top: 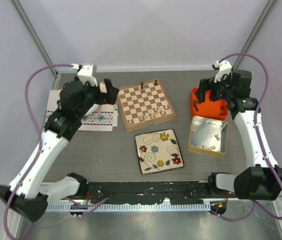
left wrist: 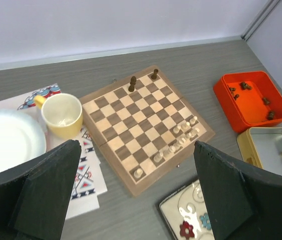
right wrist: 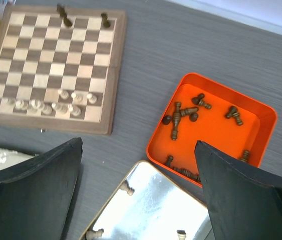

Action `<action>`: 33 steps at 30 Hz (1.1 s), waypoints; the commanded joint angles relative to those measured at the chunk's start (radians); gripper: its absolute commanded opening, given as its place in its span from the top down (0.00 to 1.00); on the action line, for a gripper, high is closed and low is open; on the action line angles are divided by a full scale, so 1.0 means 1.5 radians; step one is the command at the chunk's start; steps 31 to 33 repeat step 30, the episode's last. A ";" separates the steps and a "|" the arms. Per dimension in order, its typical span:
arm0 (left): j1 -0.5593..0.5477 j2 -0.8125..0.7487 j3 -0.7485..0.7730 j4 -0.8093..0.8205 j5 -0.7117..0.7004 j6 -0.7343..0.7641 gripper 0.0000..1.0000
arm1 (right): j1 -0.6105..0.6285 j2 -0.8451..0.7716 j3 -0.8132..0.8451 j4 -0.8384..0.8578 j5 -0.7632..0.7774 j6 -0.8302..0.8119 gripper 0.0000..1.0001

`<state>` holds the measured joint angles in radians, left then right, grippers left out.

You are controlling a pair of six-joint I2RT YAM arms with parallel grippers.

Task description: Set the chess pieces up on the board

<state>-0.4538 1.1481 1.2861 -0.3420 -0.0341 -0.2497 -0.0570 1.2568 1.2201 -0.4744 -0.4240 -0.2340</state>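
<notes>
Black fingers (left wrist: 45, 195) crowd the bottom corners of both wrist views, and they're spread wide. The left end effector (left wrist: 136, 145) is gaping with nothing between its pads, and the right end effector (right wrist: 138, 142) is just as wide and just as empty.

On to the board (top: 146, 104). It lies flat at the far middle of the table (top: 105, 150), turned a little off square. Two dark pieces (left wrist: 132, 82) stand upright at its far edge. Well apart from them, a crowd of pale pieces (left wrist: 181, 135) bunches along the near edge toward the right. One loner stands by the near-left corner.

Moving outward, an orange tray (right wrist: 216, 135) sits to the board's right, with more of the dark ones tumbled on their sides inside it. Just beside the tray, nearer the arm bases, is a tin (right wrist: 151, 210) with a few pale ones scattered in it. A floral plate (top: 159, 151) sits in front of the board. Off to the left, a patterned mat (top: 98, 120) carries a yellow mug (left wrist: 62, 116) and a white plate (left wrist: 5, 140).

Now the arms. The left one climbs from its base up the table's left side and bends at the elbow, its wrist turned right. That hangs its end effector just off the board's left edge, pointing nearly level out over the squares. The right one runs up the right side and folds inward at the top, its wrist poised over the orange tray and looking down into it.
</notes>
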 commanded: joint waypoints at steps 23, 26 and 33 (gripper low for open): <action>0.007 -0.480 -0.193 -0.188 -0.110 -0.028 0.00 | -0.004 -0.142 0.008 0.058 0.195 0.264 0.00; 0.007 -0.486 -0.194 -0.192 -0.108 -0.030 0.00 | -0.004 -0.143 0.005 0.059 0.195 0.265 0.00; 0.006 -0.488 -0.195 -0.195 -0.106 -0.030 0.00 | -0.004 -0.146 0.000 0.059 0.193 0.269 0.00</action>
